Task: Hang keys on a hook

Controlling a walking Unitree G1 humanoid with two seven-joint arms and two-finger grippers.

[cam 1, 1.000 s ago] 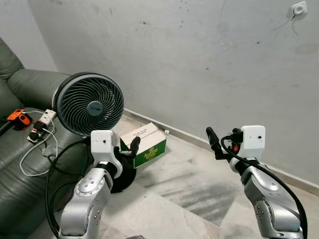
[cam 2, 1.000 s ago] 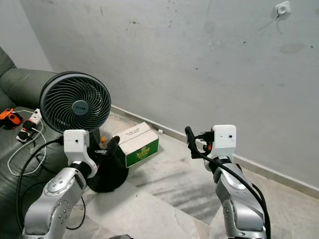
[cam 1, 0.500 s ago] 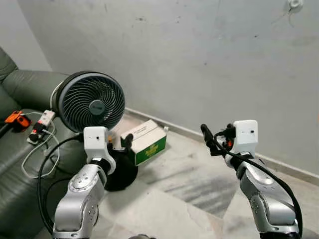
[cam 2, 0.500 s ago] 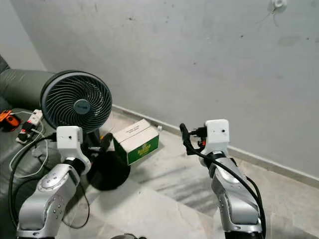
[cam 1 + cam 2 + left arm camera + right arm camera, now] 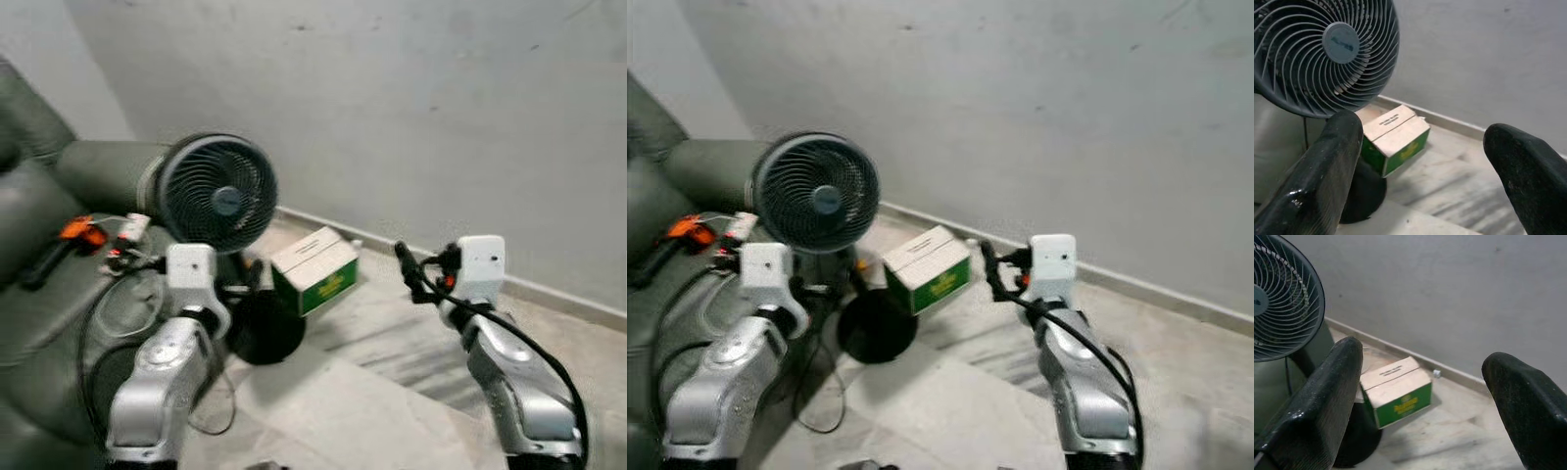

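Note:
Both arms are held out in front of me. My left gripper (image 5: 1422, 147) is open with nothing between its fingers; it points toward a black floor fan (image 5: 217, 196) and a green and white cardboard box (image 5: 315, 269). My right gripper (image 5: 1422, 377) is also open and empty, held to the right of the box in front of the grey wall (image 5: 411, 98). In the eye views the left gripper's fingers (image 5: 253, 276) show dark against the fan's base, and the right gripper's fingers (image 5: 408, 266) stick out to the left of its white wrist block.
A dark green sofa (image 5: 39, 294) fills the left side, with a white power strip (image 5: 129, 228), cables and an orange tool (image 5: 76, 230) lying on it. The fan's round base (image 5: 266, 328) and the box stand on the pale tiled floor (image 5: 372, 392) by the wall's skirting.
The whole picture has shifted right and gone blurred, so the camera has turned left; more of the sofa shows. Both arms keep the same pose with open grippers.

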